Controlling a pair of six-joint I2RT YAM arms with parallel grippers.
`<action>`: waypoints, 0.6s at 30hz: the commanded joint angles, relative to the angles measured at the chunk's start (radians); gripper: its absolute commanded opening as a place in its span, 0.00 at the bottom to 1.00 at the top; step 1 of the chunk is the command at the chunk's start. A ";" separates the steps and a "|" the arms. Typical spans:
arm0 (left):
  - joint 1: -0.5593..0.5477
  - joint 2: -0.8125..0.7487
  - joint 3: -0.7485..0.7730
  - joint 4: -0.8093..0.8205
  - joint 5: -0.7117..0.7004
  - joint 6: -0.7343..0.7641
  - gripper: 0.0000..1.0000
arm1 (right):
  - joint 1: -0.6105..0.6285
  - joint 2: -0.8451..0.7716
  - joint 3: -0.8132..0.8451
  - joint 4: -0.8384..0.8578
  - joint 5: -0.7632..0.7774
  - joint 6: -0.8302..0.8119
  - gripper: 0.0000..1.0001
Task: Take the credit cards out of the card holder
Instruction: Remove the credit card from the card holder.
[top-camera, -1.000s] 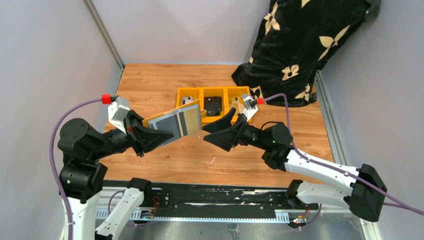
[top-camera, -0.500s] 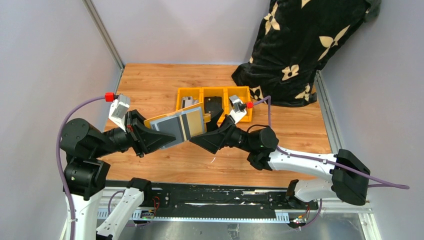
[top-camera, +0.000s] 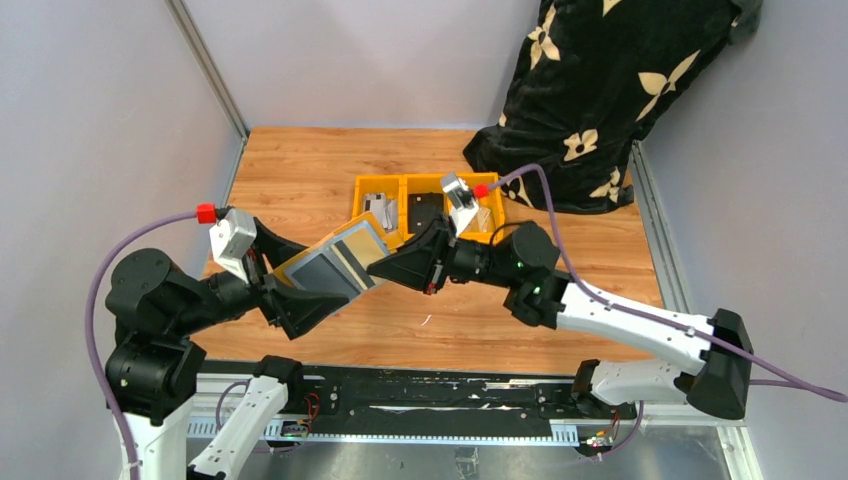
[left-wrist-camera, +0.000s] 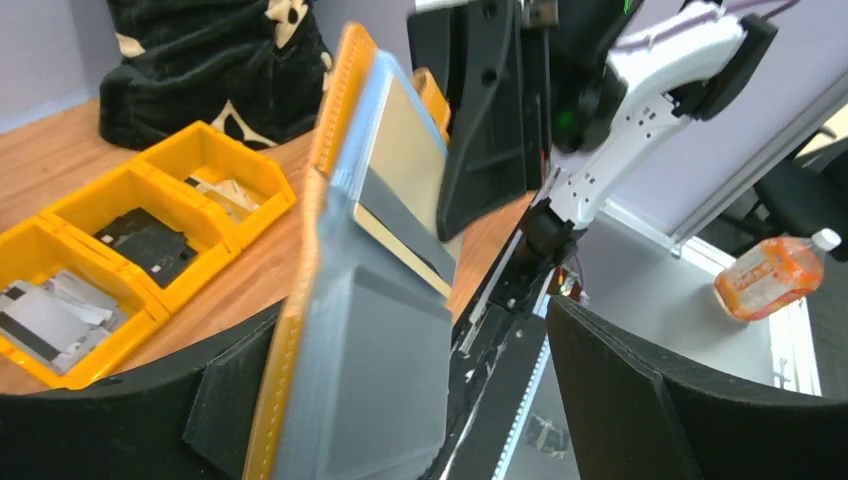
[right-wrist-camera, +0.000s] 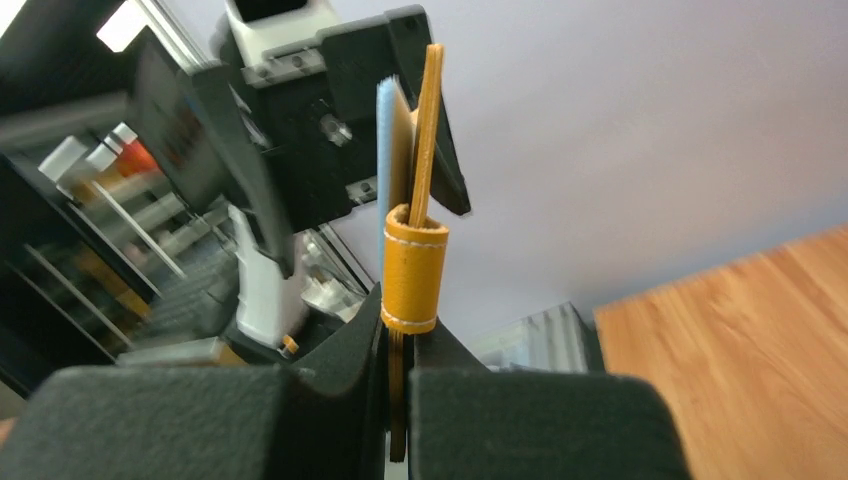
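The mustard-tan leather-look card holder (top-camera: 345, 255), open and held above the surface, has changed hands. The right hand (top-camera: 388, 268), spread a second ago, now pinches its tab edge, and the left hand (top-camera: 312, 278) has released it, fingers wide. A pale blue-grey lining with card (right-wrist-camera: 385, 160) pockets shows inside, and pulling comes next. The wooden surface (top-camera: 300, 170) carries orange-yellow plastic bins (top-camera: 425, 180), and a black flowered cloth (top-camera: 600, 90) slumps in the far corner.

Three joined yellow bins (top-camera: 400, 180) sit on the wooden table (top-camera: 300, 170) near a black flowered cloth (top-camera: 600, 90).
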 joint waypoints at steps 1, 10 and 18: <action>-0.002 0.003 0.084 -0.184 0.031 0.221 0.90 | 0.009 -0.035 0.294 -0.735 -0.155 -0.332 0.00; -0.002 0.022 0.032 -0.234 0.242 0.292 0.70 | 0.035 0.155 0.635 -1.366 -0.363 -0.624 0.00; -0.002 0.018 -0.099 -0.234 0.297 0.272 0.48 | 0.072 0.248 0.792 -1.499 -0.368 -0.701 0.00</action>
